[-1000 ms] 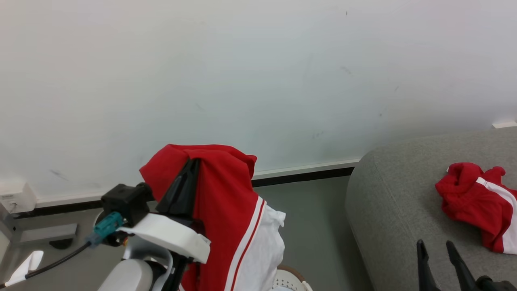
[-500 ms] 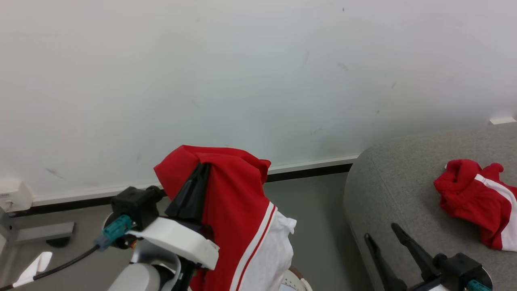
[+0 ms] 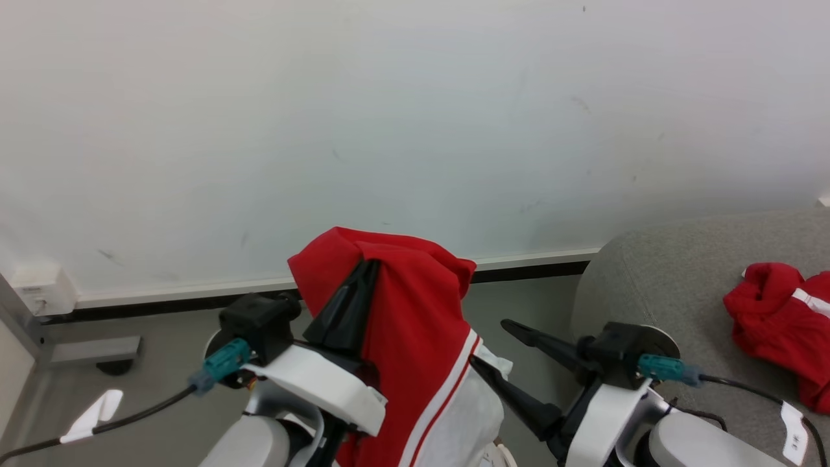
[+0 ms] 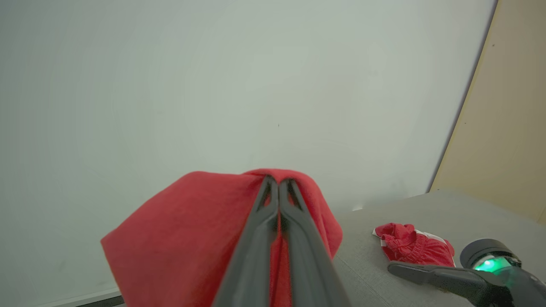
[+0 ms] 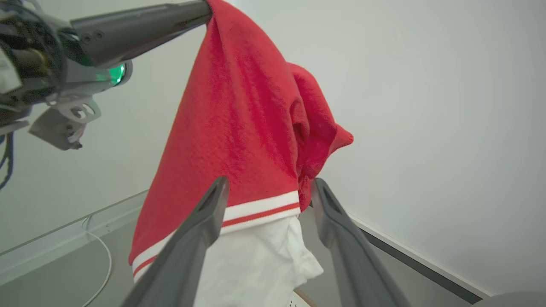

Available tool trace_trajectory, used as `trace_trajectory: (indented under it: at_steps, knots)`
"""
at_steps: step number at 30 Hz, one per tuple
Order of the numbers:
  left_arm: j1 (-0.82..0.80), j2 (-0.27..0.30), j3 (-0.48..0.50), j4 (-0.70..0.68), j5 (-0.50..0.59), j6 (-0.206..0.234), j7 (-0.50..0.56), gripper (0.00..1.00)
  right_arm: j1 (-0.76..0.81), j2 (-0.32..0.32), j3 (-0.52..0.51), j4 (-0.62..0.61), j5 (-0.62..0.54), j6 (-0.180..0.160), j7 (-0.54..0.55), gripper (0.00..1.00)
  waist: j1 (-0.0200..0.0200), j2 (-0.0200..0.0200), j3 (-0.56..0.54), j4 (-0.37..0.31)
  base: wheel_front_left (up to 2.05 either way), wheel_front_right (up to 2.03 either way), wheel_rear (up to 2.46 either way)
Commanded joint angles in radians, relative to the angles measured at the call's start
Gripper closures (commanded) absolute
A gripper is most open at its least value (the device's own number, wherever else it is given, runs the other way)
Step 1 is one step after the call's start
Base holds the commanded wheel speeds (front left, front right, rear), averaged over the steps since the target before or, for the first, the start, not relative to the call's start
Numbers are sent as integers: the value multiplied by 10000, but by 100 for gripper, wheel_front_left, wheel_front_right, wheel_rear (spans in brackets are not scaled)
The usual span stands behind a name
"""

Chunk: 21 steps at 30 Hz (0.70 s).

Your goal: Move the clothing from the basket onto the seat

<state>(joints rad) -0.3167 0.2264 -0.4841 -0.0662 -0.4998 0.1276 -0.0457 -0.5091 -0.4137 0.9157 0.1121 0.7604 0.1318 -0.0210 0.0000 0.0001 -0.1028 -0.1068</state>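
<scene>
My left tool (image 4: 277, 183) is clenched on the clothing (image 3: 415, 324), which hangs from its tips, left of the seat (image 3: 648, 285) and clear of it. My right tool (image 5: 269, 184) is spread wide, just beside the clothing's white stripes.

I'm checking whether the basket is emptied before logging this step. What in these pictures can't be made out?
Basket: a sliver at the right wrist view's bottom edge, the rest behind the hanging clothing; contents cannot be told.
Left hand: in the left wrist view its fingertips sink into the fabric, so how much is pinched is hidden.
Second red garment on the seat: cut off by the head view's right edge.
</scene>
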Motion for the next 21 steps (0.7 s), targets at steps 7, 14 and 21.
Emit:
trace_trajectory:
  at_steps: [7, 14, 21]
  knots:
    - [-346, -336, -547, 124, 58, -323, 57, 100, -2179, 757, 2083, 2076, 931, -22, -398, 0, 0, -1, -28, 210, 0, 0, 0]
    - [-501, -596, -904, 288, -7, -484, 83, 100, -2946, 2096, 3187, 4237, 2301, -22, -1136, 100, 0, -1, -32, 321, 0, 0, 0]
    - [-559, -584, -851, 475, -63, -471, -97, 100, -3154, 2216, 3560, 4489, 3041, -22, -1876, 100, 0, -1, 45, 372, 0, 0, 0]
